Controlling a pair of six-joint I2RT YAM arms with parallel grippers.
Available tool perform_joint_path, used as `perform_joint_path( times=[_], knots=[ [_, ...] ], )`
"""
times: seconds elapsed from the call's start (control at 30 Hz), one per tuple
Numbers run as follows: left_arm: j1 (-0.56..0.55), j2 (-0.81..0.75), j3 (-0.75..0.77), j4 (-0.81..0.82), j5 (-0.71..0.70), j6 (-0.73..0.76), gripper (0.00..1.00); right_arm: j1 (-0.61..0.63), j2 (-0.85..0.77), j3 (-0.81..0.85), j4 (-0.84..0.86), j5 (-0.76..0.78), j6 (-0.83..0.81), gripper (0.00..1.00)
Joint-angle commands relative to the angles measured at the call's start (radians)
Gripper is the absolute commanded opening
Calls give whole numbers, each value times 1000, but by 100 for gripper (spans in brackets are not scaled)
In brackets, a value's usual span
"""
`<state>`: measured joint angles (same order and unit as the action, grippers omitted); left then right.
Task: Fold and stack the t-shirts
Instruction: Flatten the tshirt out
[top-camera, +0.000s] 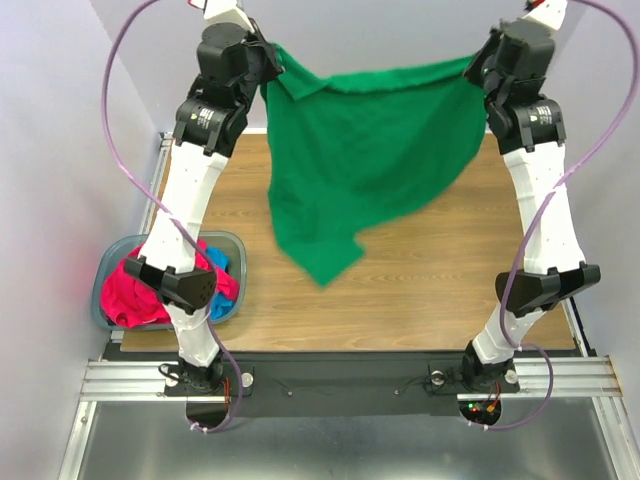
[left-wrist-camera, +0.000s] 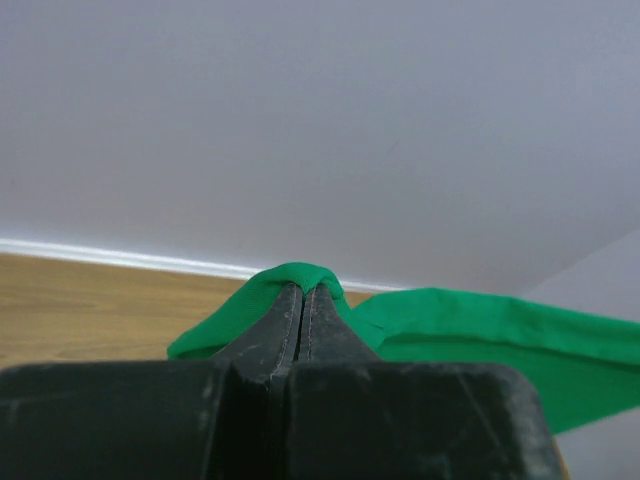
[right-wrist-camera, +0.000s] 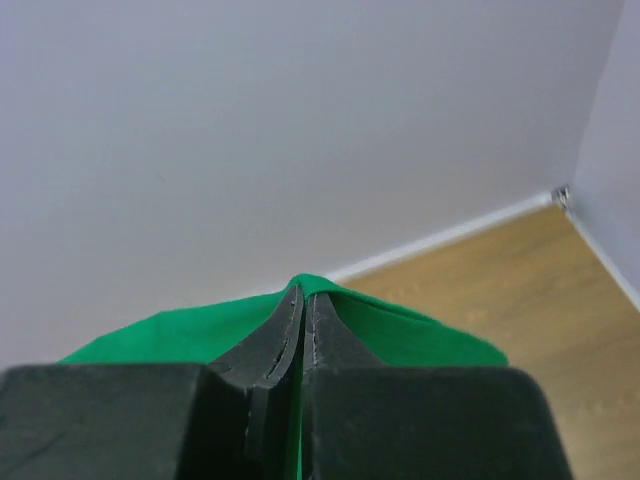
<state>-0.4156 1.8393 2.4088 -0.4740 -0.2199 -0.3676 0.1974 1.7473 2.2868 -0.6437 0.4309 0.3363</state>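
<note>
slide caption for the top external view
Left end effector and right end effector hold the green t-shirt spread above the table; pink shirt and blue shirt in the basket

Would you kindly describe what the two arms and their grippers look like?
Both the left arm and the right arm have white links joined by black housings with small white labels. A thin lilac cable loops beside each. The left gripper and right gripper have matte black, scuffed, tapering fingers.

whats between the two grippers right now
Only the green t-shirt, its upper edge pinched by the left gripper and right gripper, hanging over the table; the top external view shows it.
</note>
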Motion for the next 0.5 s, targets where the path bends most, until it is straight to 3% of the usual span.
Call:
perform_joint_path(
  times=[0.0, 0.17, 0.23, 0.3, 0.37, 0.4, 0.47],
  knots=[
    [1, -170, 50, 230, 27, 44, 0, -12, -84, 79, 216, -7, -75, 0],
    [1, -213, -2, 216, 59, 53, 0, -13, -161, -30, 228, 8, -91, 0],
    [1, -277, -133, 221, 60, 48, 0, -13, -212, -145, 239, 25, -95, 0],
    [1, -343, -369, 261, 67, 33, 0, -13, -247, -237, 245, 29, -112, 0],
    [1, -467, -573, 316, 63, 12, 0, -13, -317, -409, 251, 37, -102, 0],
    [1, -512, -788, 381, 66, -34, 0, -13, -351, -560, 257, 22, -95, 0],
    [0, -630, -983, 429, 83, -80, 0, -13, -446, -706, 265, 9, -50, 0]
  ],
)
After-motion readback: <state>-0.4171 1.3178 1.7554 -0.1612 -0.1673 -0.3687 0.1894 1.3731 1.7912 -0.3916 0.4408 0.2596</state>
